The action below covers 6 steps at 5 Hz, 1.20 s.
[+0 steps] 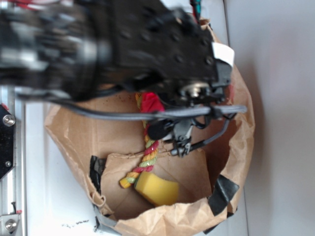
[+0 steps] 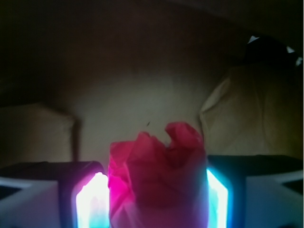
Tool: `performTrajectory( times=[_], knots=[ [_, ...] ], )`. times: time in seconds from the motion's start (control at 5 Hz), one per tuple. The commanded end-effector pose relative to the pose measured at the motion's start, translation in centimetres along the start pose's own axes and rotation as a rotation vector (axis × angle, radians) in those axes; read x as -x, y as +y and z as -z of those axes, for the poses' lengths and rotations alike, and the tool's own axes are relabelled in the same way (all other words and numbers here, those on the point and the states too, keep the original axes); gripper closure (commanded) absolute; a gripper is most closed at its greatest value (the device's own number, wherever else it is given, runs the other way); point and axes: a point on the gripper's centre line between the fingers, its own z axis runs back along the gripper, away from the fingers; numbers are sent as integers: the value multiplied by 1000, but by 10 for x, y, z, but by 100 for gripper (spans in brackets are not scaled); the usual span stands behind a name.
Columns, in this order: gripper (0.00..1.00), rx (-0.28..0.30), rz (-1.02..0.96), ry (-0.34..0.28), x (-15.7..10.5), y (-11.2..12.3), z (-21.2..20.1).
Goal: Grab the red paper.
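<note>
The red paper (image 2: pixel 156 175) is a crumpled ball that fills the gap between my two glowing fingers (image 2: pixel 92 202) in the wrist view and touches both pads. My gripper (image 2: pixel 156 199) is shut on it. From the exterior view a patch of the red paper (image 1: pixel 153 102) shows under the black arm (image 1: pixel 162 44), inside the brown paper bag (image 1: pixel 238 147). The arm hides the fingers there.
A red-yellow-green twisted rope (image 1: pixel 147 157) runs down the bag floor to a yellow sponge block (image 1: pixel 157 189). Black tape patches (image 1: pixel 222 192) sit on the bag rim. Bag walls rise close around the gripper. A metal frame (image 1: pixel 9 147) stands at the left.
</note>
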Motion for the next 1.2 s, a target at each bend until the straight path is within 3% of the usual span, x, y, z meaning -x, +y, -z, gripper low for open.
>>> performTrajectory(
  times=[0.0, 0.2, 0.4, 0.6, 1.0],
  knots=[
    [100, 47, -25, -70, 1, 8, -58],
    [100, 20, -37, -66, 4, 9, -76],
    [100, 42, -30, -63, 5, 7, -89],
    [100, 25, -8, -79, 5, 2, -100],
    [100, 40, -6, -48, 5, -2, -113]
  ],
)
